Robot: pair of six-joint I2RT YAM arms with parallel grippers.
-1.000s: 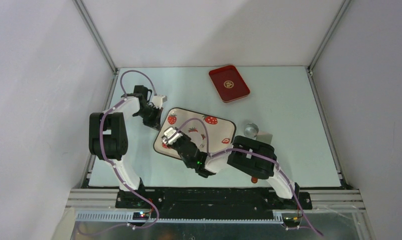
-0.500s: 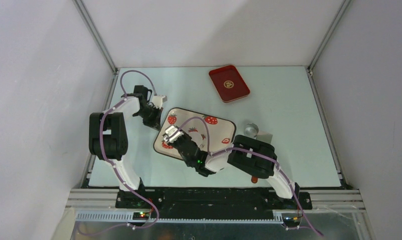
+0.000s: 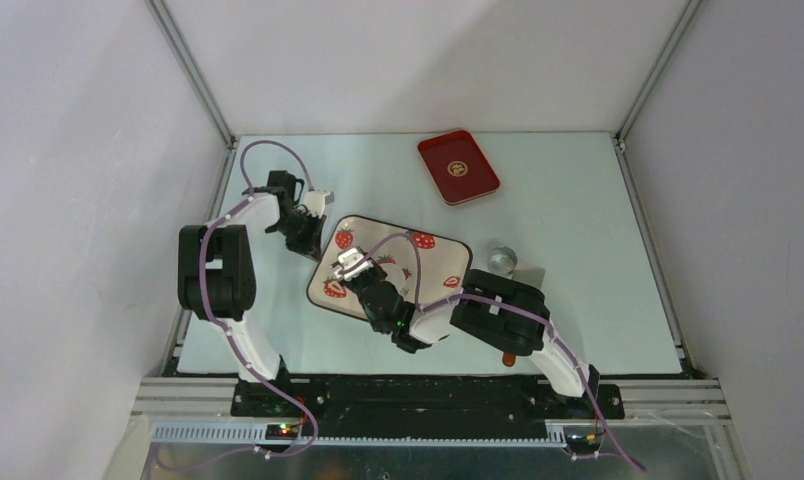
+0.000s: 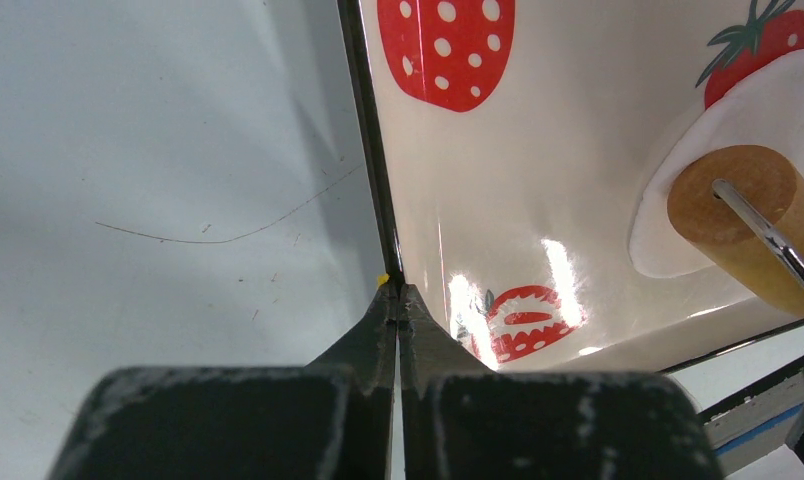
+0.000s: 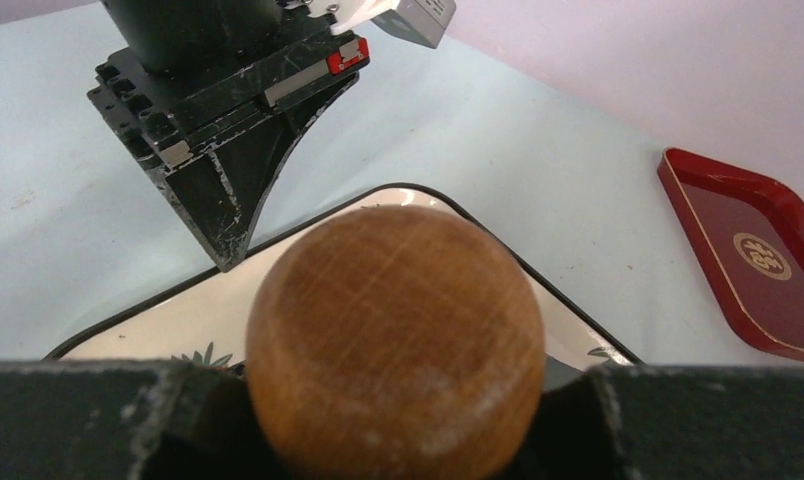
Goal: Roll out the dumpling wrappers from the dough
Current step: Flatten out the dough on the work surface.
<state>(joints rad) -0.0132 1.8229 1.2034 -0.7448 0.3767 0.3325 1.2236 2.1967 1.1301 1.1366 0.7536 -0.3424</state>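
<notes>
The left claw (image 4: 398, 297) has its tips pressed together, right at the black rim of the strawberry tray (image 4: 538, 170); the right claw (image 5: 396, 405) is pinching the round wooden handle of the rolling pin (image 4: 730, 215); the dumpling wrapper (image 4: 773, 100), flat and white, lies on the tray under the pin, off to the right of the left claw's tips; the red tray (image 5: 748, 255) sits well past the right claw, on its right.

Your left end effector (image 4: 398, 300) is pinched closed, tips touching the left rim of the strawberry tray (image 4: 538, 180); your right end effector (image 3: 349, 266) reaches over that tray, clamping a wooden roller (image 5: 395, 340).
</notes>
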